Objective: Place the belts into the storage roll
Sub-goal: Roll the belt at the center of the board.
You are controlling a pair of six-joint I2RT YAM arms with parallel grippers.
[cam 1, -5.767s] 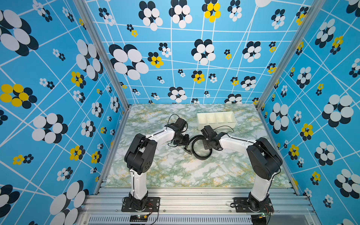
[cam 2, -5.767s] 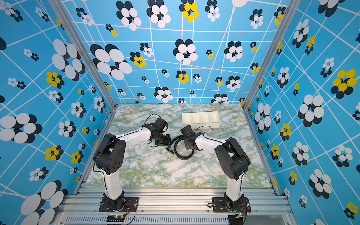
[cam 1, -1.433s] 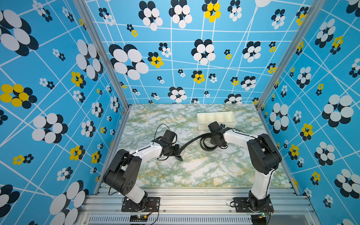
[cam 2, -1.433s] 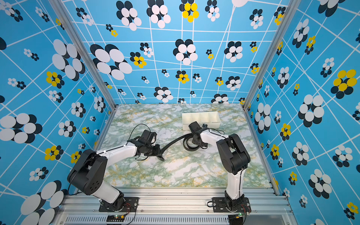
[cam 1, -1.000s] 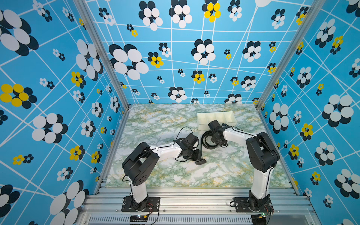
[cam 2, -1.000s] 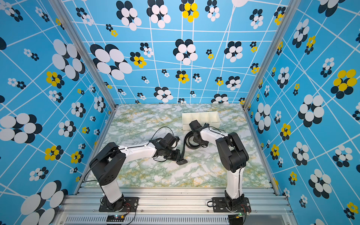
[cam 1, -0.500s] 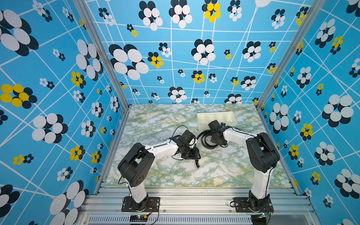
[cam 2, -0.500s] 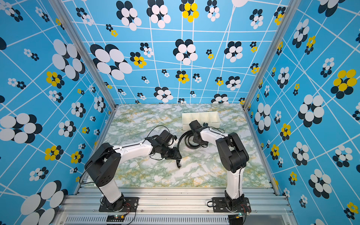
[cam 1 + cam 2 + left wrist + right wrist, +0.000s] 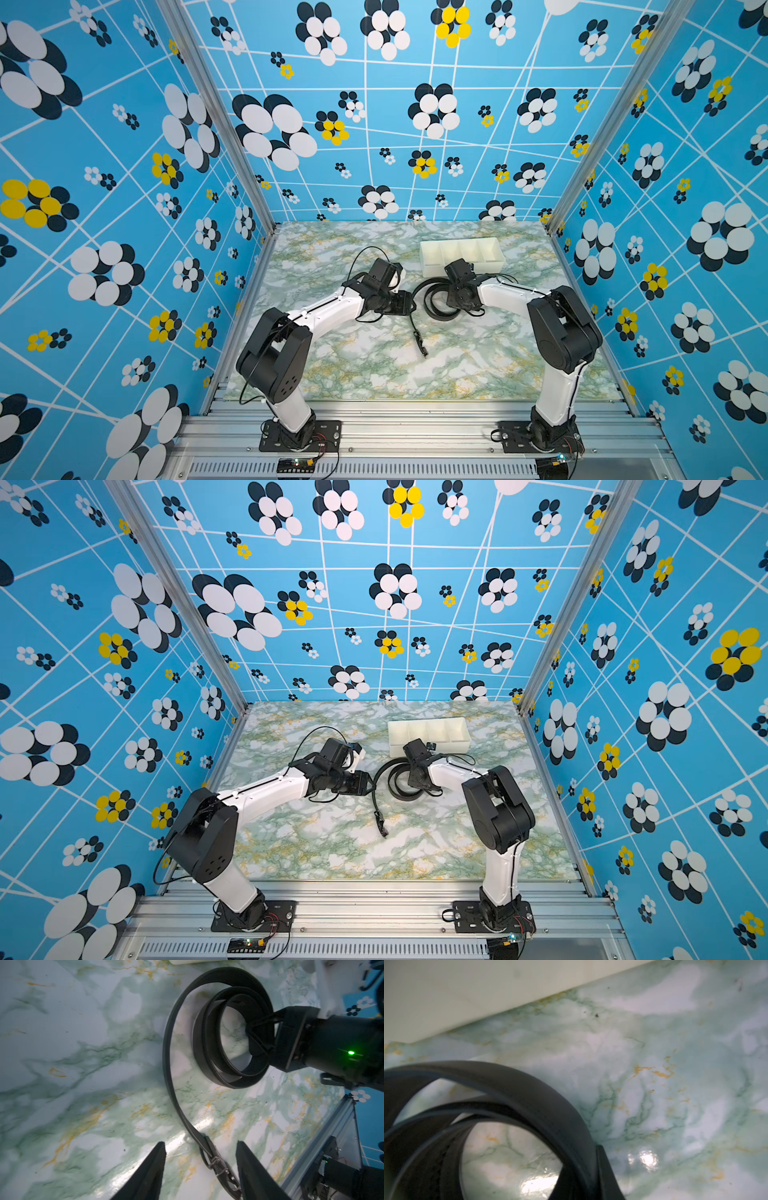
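While the buckle (image 9: 421, 347) end lies flat on the marbled table (image 9: 365, 374) at the near middle, the belt (image 9: 436, 301) is only half wound. The step in hand therefore looks like gathering this loose tail onto the coil. From the buckle the strap runs toward 12 o'clock, passes the left gripper (image 9: 409, 308), and curls round into the coil. In the left wrist view that gripper's jaws stand released, wide apart. The buckle lies on the table between the fingers (image 9: 153, 1167), and nothing is held there. To do this well, I judge it should close on the strap just behind the buckle. The metal itself could slip or twist. It can then carry the tail round the coil without tugging.

At 3 o'clock of the left gripper sits the coil, standing on edge in a few loose wraps. The right gripper (image 9: 453, 300) is clenched across the wraps on the coil's 3 o'clock side. It should serve as a firm anchor while the tail comes round, since a slack pinch would let the wraps spring open.

Beyond, at 12 to 1 o'clock of the coil and just beside it, the storage box (image 9: 492, 262) sits with all four compartments apparently empty. The coil looks wider than one compartment, so it likely needs tightening before any lift.
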